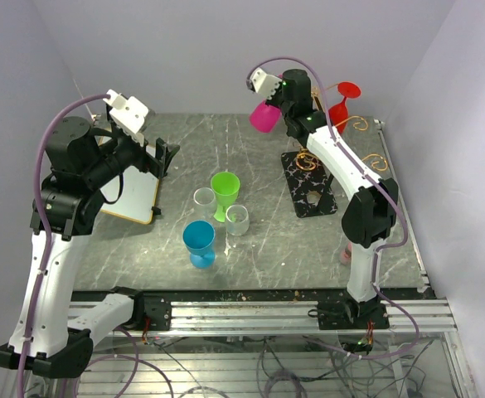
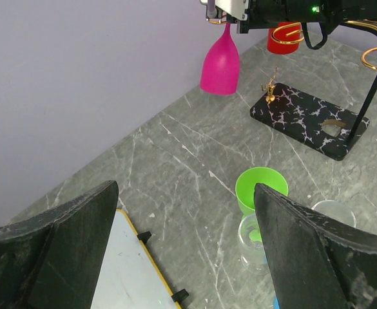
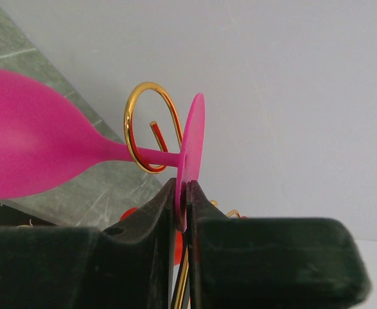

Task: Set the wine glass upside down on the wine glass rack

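My right gripper (image 3: pixel 187 193) is shut on the flat foot of a pink wine glass (image 3: pixel 33 151). It holds the glass upside down, high above the table (image 1: pixel 264 117). The stem passes through a gold loop (image 3: pixel 151 129) of the wine glass rack. The rack's black marbled base (image 1: pixel 310 184) stands at the back right, partly behind the right arm. A red wine glass (image 1: pixel 341 104) hangs upside down on the rack. My left gripper (image 2: pixel 187 190) is open and empty, raised over the left of the table. The left wrist view also shows the pink glass (image 2: pixel 220 64) and the rack base (image 2: pixel 307 119).
A green glass (image 1: pixel 225 192), a blue glass (image 1: pixel 199 242) and two clear glasses (image 1: pixel 204 199) (image 1: pixel 237 219) stand upright mid-table. A white board with a yellow edge (image 1: pixel 134 195) lies at the left. Walls close in at the back and the sides.
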Robot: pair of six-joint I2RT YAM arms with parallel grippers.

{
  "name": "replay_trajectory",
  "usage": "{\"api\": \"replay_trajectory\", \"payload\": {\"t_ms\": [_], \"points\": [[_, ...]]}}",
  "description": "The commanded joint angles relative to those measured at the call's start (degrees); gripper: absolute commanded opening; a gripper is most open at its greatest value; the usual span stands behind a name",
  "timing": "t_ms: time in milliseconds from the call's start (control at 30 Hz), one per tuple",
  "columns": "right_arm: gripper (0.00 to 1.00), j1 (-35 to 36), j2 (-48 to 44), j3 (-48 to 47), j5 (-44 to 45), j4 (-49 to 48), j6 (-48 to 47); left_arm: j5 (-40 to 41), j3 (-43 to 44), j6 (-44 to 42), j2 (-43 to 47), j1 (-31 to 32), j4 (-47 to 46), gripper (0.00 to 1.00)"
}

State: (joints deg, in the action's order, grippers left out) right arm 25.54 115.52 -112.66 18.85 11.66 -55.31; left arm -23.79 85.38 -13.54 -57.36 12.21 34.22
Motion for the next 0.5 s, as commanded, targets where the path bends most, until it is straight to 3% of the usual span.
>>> {"api": "replay_trajectory", "payload": {"t_ms": [0, 467], "points": [[0.1, -0.2, -1.0, -0.2, 1.0, 0.4, 0.3, -1.4, 0.6, -0.4, 0.6, -0.4, -0.2, 0.96], [0.12, -0.8, -3.2, 2.9, 1.6, 0.3, -0.2, -1.4, 0.1, -0.5, 0.8, -0.5, -0.5, 0.96]]}}
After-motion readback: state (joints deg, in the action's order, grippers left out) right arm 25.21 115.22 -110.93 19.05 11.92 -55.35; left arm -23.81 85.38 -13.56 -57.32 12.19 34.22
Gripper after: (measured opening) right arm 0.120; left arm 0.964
